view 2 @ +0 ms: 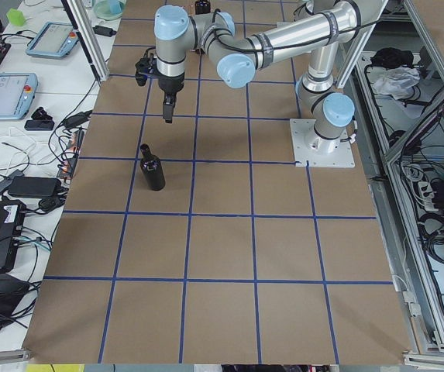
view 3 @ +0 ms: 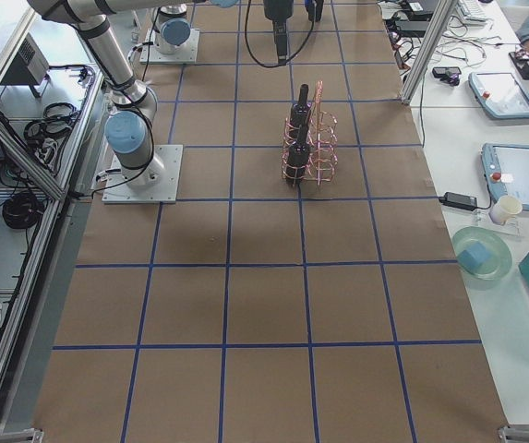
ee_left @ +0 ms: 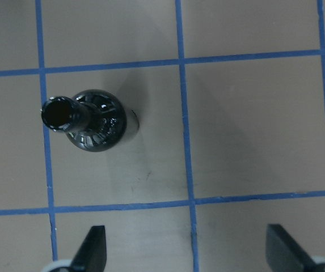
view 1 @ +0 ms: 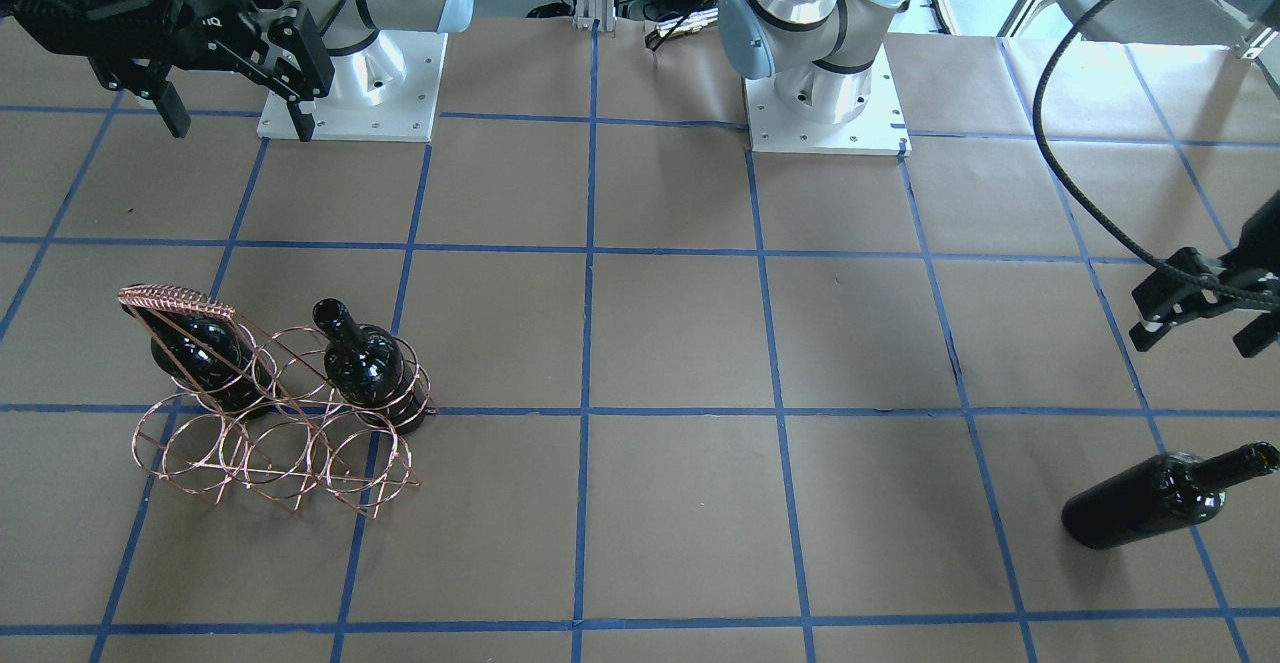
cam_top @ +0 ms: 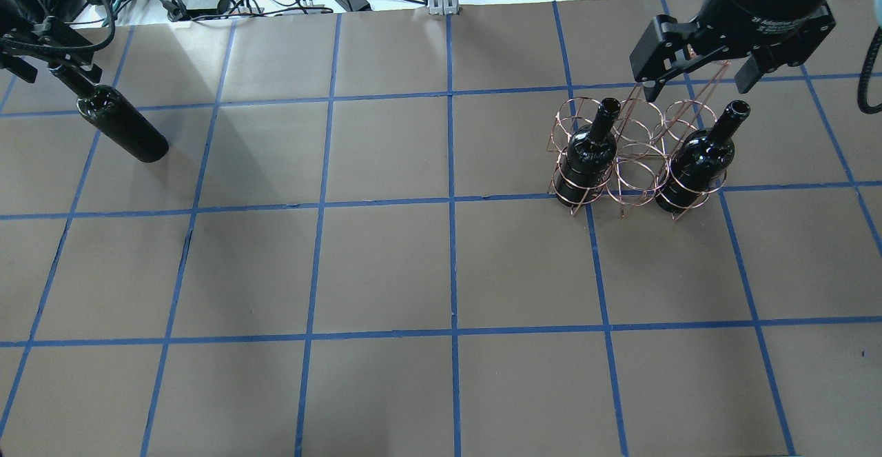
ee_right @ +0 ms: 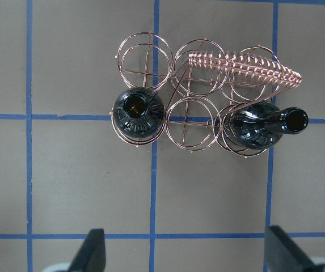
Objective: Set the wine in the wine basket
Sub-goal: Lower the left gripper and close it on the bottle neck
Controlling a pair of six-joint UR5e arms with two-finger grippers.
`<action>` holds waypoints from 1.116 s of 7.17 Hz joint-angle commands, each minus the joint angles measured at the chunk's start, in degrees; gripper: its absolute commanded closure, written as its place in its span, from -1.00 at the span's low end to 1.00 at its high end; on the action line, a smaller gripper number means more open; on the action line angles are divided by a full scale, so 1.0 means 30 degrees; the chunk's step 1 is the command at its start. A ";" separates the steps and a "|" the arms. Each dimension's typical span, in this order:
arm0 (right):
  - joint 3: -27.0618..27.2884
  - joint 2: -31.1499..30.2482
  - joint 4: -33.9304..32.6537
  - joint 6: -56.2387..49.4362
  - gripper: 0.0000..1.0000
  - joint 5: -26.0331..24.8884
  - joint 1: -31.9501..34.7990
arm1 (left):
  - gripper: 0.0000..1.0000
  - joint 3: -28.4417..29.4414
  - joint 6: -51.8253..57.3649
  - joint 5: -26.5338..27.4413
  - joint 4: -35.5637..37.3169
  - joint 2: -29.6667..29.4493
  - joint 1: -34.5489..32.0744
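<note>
- Looking down from the front-facing view, the wine (view 1: 1165, 498) stands on the table (view 1: 680, 343) at the lower right of the frame. My left end effector (view 1: 1200, 328) hangs above and just up-frame of it, spread and empty. The wine basket (view 1: 270, 443) sits well apart at the lower left. My right end effector (view 1: 238, 113) is at the upper left, also spread and empty.
- From the overhead view, the wine (cam_top: 120, 123) is at the upper left. The wine basket is at the upper right, with two other bottles (cam_top: 589, 154) in the end rings of its lower row. The ring between them and the whole upper row are free.
- In the left side view, the wine (view 2: 152, 167) is upright, with my near arm's fingers above it and farther up the frame.
- My left wrist view has the open mouth of the wine (ee_left: 60, 113) at the upper left. My two fingertips (ee_left: 94, 243) sit apart at the bottom edge, so the bottle is off to the left, not between them.
- My right wrist view looks straight down on the wine basket (ee_right: 247, 67).
- I judge the wine heavy, rigid, slick and breakable. The narrow neck just under the lip is the best hold, taken squarely so it cannot tip.
</note>
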 commanded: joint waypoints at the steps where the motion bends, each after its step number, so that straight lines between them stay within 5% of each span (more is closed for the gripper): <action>1: -0.0255 0.1175 0.0009 -0.0001 -1.00 0.0087 0.0012 | -1.00 0.1290 0.1403 0.0007 0.0643 -0.1877 0.0735; 8: -0.0871 0.1476 0.0038 -0.0001 -1.00 0.0058 0.0101 | -0.99 0.2967 0.1494 -0.0169 0.2519 -0.5107 0.0856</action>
